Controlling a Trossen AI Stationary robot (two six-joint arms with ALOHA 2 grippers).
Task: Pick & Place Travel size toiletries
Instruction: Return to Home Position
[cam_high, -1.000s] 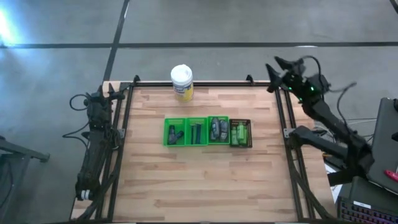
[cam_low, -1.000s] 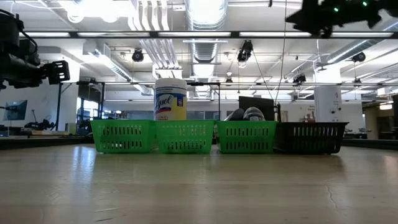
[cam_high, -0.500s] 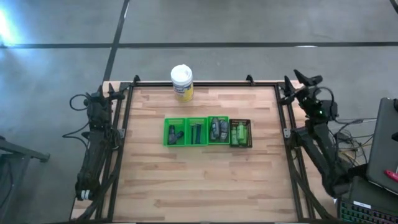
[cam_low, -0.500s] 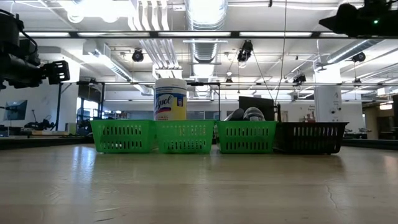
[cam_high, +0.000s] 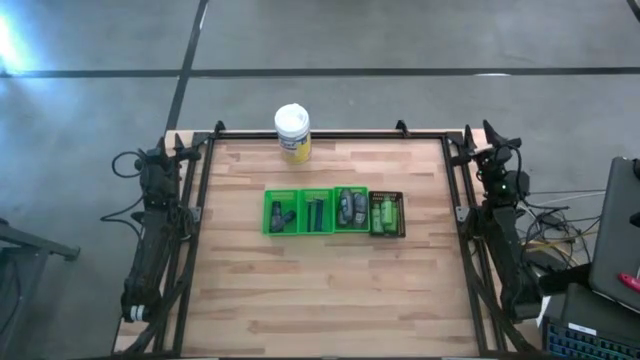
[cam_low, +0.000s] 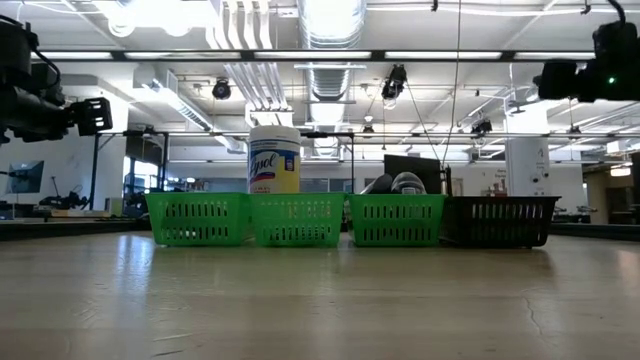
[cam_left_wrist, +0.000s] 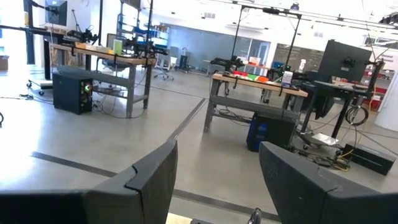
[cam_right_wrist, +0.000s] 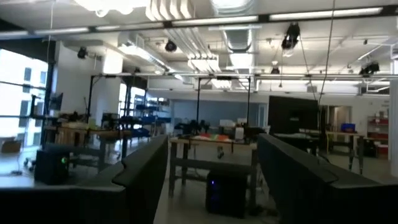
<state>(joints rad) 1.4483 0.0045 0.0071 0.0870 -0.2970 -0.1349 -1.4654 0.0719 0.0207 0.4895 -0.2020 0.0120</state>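
The travel size toiletries lie in a row of four small baskets at the table's middle. Dark grey pieces (cam_high: 283, 216) fill the left green basket, dark ones (cam_high: 317, 212) the second, grey ones (cam_high: 350, 207) the third. Bright green bottles (cam_high: 386, 215) lie in the dark basket (cam_low: 498, 221). My left gripper (cam_high: 181, 150) is open, parked above the table's left edge (cam_left_wrist: 217, 152). My right gripper (cam_high: 492, 138) is open above the table's right edge near the far corner (cam_right_wrist: 212, 146). Both are far from the baskets.
A big white-lidded jar with a yellow label (cam_high: 292, 132) stands at the table's far edge, behind the green baskets (cam_low: 298, 220). A dark frame rail (cam_high: 452, 190) runs along each side of the wooden table. Bare wood lies around the baskets.
My right arm has swung from above the far right corner toward the table's right edge and folded back, coming lower. Its gripper now points away past the far edge. The baskets and their contents have stayed where they were.
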